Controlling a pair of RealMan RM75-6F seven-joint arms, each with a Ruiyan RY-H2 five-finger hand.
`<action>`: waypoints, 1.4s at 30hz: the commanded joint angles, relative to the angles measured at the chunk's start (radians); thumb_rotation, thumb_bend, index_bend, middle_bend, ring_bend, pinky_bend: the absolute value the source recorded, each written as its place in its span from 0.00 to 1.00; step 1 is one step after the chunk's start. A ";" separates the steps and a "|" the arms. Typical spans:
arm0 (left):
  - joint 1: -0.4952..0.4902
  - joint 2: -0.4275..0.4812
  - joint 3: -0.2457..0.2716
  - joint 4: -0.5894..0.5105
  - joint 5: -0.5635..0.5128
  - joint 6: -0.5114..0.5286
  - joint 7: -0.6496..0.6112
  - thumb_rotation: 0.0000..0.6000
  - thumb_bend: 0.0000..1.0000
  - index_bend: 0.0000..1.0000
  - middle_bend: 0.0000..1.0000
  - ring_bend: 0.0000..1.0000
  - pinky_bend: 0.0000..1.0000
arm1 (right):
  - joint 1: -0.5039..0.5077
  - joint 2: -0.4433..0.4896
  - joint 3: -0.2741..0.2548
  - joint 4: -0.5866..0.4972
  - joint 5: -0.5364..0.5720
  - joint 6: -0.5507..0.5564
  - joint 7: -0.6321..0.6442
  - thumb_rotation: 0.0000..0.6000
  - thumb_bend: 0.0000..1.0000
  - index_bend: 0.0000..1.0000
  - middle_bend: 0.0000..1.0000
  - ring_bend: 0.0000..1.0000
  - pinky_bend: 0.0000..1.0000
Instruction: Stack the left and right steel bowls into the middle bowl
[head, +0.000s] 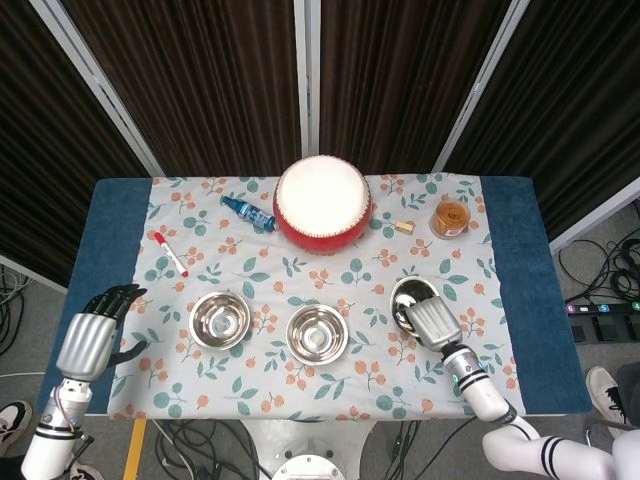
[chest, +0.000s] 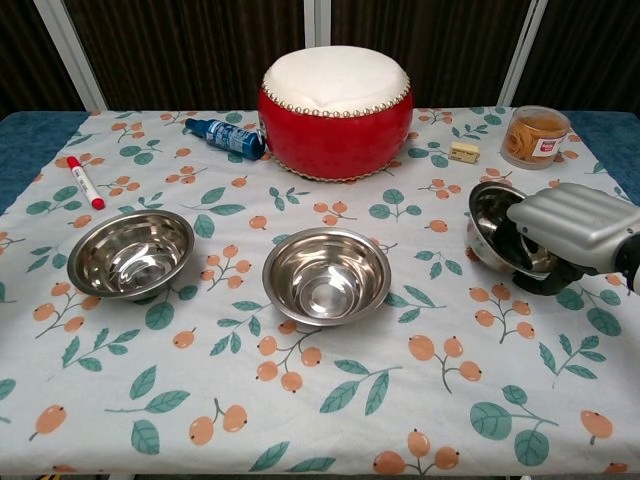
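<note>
Three steel bowls stand in a row on the flowered cloth. The left bowl (head: 219, 318) (chest: 130, 253) and the middle bowl (head: 317, 333) (chest: 326, 275) sit flat and empty. The right bowl (head: 411, 295) (chest: 495, 232) is tipped up on its edge, its opening turned toward my right hand. My right hand (head: 432, 322) (chest: 575, 225) grips its right rim, fingers inside and thumb underneath. My left hand (head: 90, 340) hovers open over the blue table edge, left of the left bowl, and shows only in the head view.
A red drum (head: 322, 200) (chest: 335, 98) stands behind the middle bowl. A blue bottle (head: 247, 212) and a red marker (head: 170, 253) lie at the back left. An orange jar (head: 451, 218) and a small block (head: 404, 227) sit behind the right bowl.
</note>
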 joint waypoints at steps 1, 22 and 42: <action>-0.001 0.000 0.000 0.000 -0.001 -0.001 -0.001 1.00 0.16 0.24 0.29 0.21 0.30 | 0.001 0.000 -0.002 -0.002 0.001 0.004 0.000 1.00 0.40 0.71 0.61 0.50 0.59; 0.021 0.009 -0.025 -0.007 -0.031 0.043 -0.017 1.00 0.16 0.24 0.29 0.21 0.30 | 0.103 0.018 0.034 -0.274 -0.100 0.033 -0.049 1.00 0.43 0.72 0.62 0.51 0.60; 0.037 0.025 -0.031 0.025 -0.037 0.062 -0.085 1.00 0.05 0.24 0.29 0.21 0.30 | 0.207 0.018 0.033 -0.319 -0.007 -0.117 -0.042 1.00 0.00 0.00 0.05 0.00 0.00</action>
